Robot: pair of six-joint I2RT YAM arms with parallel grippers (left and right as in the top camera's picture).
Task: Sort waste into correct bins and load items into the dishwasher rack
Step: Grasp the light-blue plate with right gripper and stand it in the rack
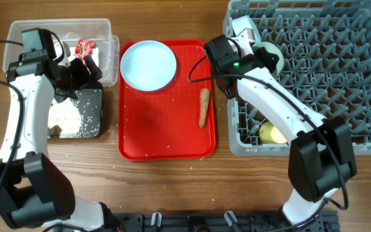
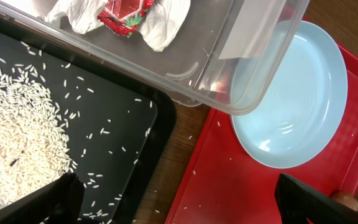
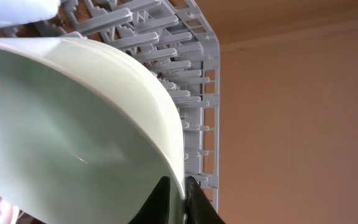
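My right gripper [image 1: 257, 53] is shut on the rim of a pale blue-green bowl [image 1: 274, 58], held on edge over the left side of the grey dishwasher rack [image 1: 340, 77]. In the right wrist view both fingers [image 3: 180, 194] pinch the bowl's rim [image 3: 73, 124] beside the rack [image 3: 194, 74]. My left gripper [image 1: 81, 75] is open and empty [image 2: 185, 202], above the edge of the black tray [image 2: 123, 124], by the clear tub. The pale blue plate [image 1: 148, 64] lies on the red tray, next to a brown stick [image 1: 203, 107]. A yellow cup [image 1: 272, 133] sits in the rack. The spoon is out of view.
The clear tub [image 1: 111, 48] holds the red wrapper [image 1: 84, 48] and crumpled white paper [image 2: 163, 22]. The black tray [image 1: 95, 103] holds rice crumbs [image 2: 17, 130] and a dark lump [image 1: 55, 131]. Stray crumbs dot the red tray [image 1: 166, 135].
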